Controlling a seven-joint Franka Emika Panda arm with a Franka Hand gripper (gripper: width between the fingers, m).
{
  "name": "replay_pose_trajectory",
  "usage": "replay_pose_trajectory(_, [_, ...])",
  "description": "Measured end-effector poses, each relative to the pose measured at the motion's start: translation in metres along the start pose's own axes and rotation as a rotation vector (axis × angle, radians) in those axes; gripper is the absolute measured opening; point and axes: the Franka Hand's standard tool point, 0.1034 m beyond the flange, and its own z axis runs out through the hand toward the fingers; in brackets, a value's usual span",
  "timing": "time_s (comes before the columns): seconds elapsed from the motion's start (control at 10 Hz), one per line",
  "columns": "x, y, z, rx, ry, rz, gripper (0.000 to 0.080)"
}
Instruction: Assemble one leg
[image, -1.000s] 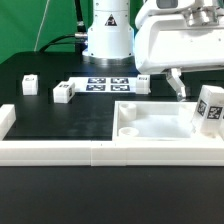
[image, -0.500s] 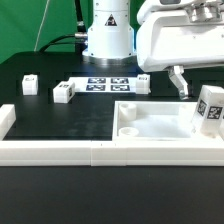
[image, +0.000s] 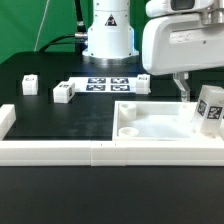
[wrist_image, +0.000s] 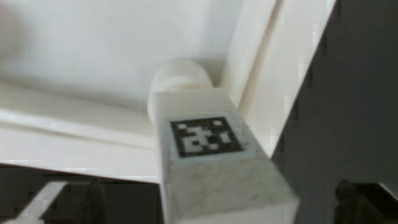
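Note:
A leg (image: 209, 108), a small white block with a black-and-white marker, stands tilted in the white tray (image: 150, 128) at its corner on the exterior view's right. My gripper (image: 197, 94) hangs just above it, open, with one finger (image: 183, 88) showing beside the leg. In the wrist view the leg (wrist_image: 210, 140) fills the middle, leaning on the tray's rim (wrist_image: 267, 70), and my gripper (wrist_image: 205, 205) straddles it with dark fingertips (wrist_image: 43, 205) well apart at both sides. Three more legs lie on the black table: two (image: 29, 84) (image: 64, 92) at the left, one (image: 143, 82) behind the tray.
The marker board (image: 107, 84) lies in front of the robot base (image: 107, 35). A white wall (image: 60, 150) runs across the table, with a side wall running back at the exterior view's left.
My gripper has barely moved, still over the leg in the tray. The legs and tray have not moved.

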Motion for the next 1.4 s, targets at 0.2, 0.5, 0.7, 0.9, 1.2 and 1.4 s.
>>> replay_pose_trajectory(0.2, [0.0012, 0.0004, 0.0020, 0.003, -0.020, 0.005, 0.0649])
replay_pose_trajectory(0.5, [-0.0002, 0.0031, 0.0040, 0.002, -0.018, 0.008, 0.0596])
replay_pose_trajectory(0.7, [-0.0002, 0.0033, 0.0040, 0.002, -0.018, 0.008, 0.0306])
replay_pose_trajectory(0.9, [-0.0003, 0.0034, 0.0041, 0.002, -0.018, 0.008, 0.0290])
replay_pose_trajectory(1.2, [-0.0003, 0.0032, 0.0042, 0.004, -0.018, 0.042, 0.0290])
replay_pose_trajectory(1.4, [-0.0009, 0.0020, 0.0048, 0.008, -0.018, 0.134, 0.0290])
